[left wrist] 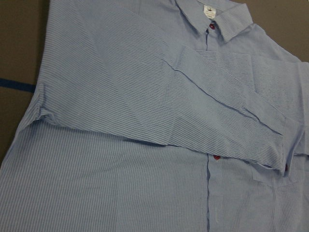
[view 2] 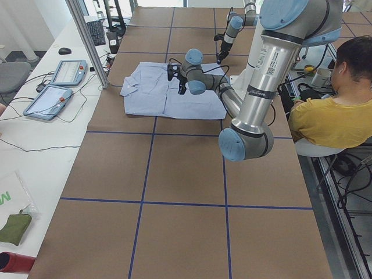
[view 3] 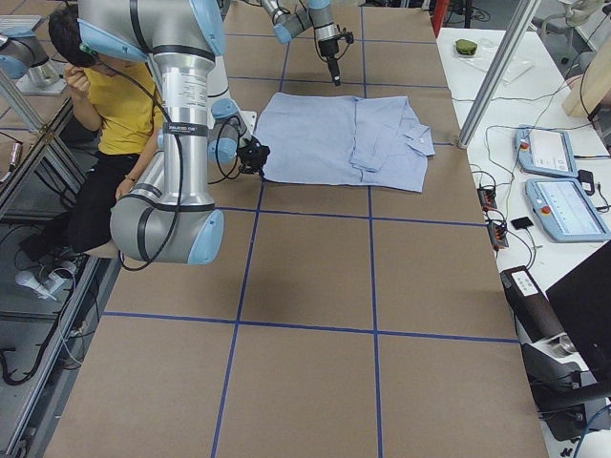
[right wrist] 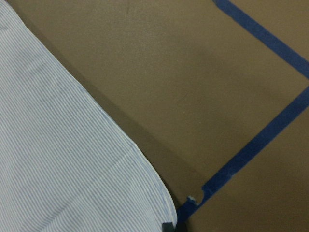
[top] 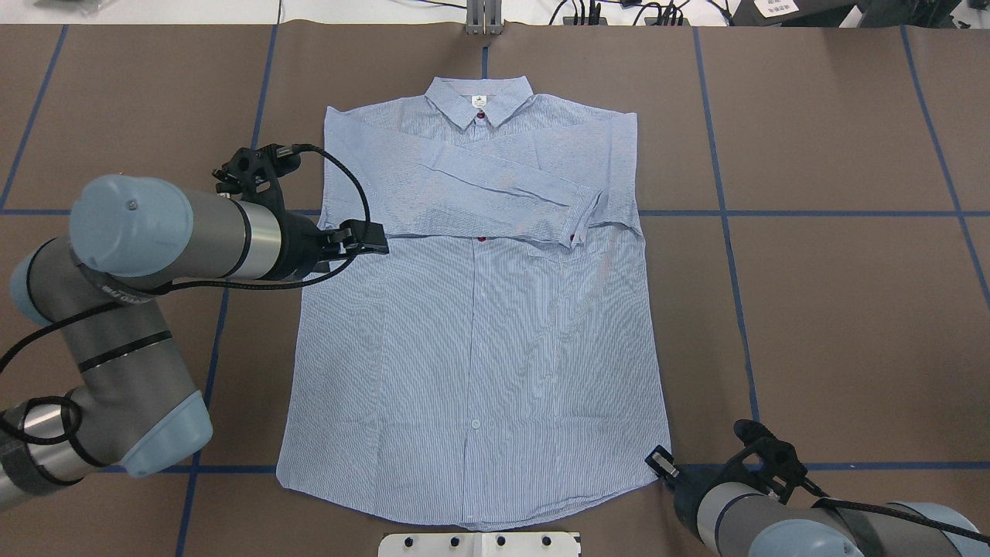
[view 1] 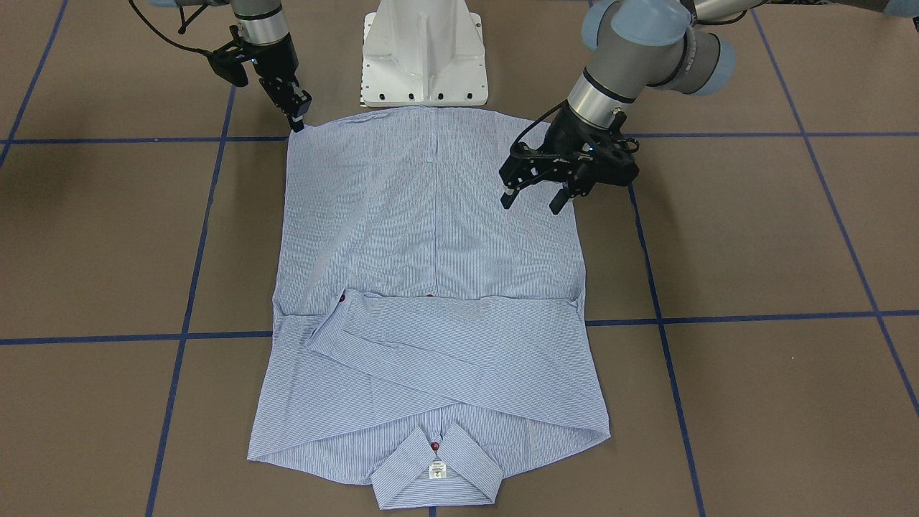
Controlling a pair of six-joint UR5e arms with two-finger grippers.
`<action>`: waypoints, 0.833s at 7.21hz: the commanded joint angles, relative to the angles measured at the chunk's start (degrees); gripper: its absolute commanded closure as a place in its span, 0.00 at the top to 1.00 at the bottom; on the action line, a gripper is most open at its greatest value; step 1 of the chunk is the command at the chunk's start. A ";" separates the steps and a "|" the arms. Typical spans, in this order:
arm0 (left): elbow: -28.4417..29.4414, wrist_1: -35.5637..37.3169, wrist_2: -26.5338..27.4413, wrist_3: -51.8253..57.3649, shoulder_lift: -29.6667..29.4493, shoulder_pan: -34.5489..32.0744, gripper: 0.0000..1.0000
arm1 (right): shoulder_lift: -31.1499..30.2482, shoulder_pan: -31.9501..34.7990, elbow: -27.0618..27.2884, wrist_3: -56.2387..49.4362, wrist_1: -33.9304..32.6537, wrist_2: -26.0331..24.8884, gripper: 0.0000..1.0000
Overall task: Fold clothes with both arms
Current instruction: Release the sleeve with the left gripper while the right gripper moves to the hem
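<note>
Exterior front-facing: right pincer [view 1: 297, 118], closed, is being held at the striped shirt's [view 1: 431, 237] upper-left hem corner [view 1: 307, 131]; the open left pincer [view 1: 535, 192] probably should be matching it upper right.

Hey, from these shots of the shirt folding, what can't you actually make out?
Right gripper: shut on the shirt at its hem corner, but the fingertips are hard to make out; tiny in the front view, only a fingertip sliver at its wrist view's bottom edge.
Neck label: print too small in every view.
Left gripper: fingers outside its wrist view, though it is hovering over the cloth.
</note>
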 commanded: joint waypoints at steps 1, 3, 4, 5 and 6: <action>-5.24 0.08 7.43 -8.08 6.50 9.08 0.96 | -0.04 1.85 1.28 -0.07 0.00 1.20 0.00; -8.05 0.08 13.70 -12.34 11.24 16.14 0.92 | -0.48 3.09 1.64 0.02 0.00 2.00 0.00; -8.33 0.17 13.80 -14.43 12.74 18.34 0.92 | -0.48 3.18 1.64 0.02 0.00 2.00 0.00; -8.59 0.17 14.67 -16.72 12.85 19.23 0.91 | -0.39 3.18 1.73 0.02 0.00 2.00 0.00; -7.98 1.13 15.20 -16.91 13.11 21.76 0.91 | -0.39 3.18 1.64 0.02 0.00 2.00 0.00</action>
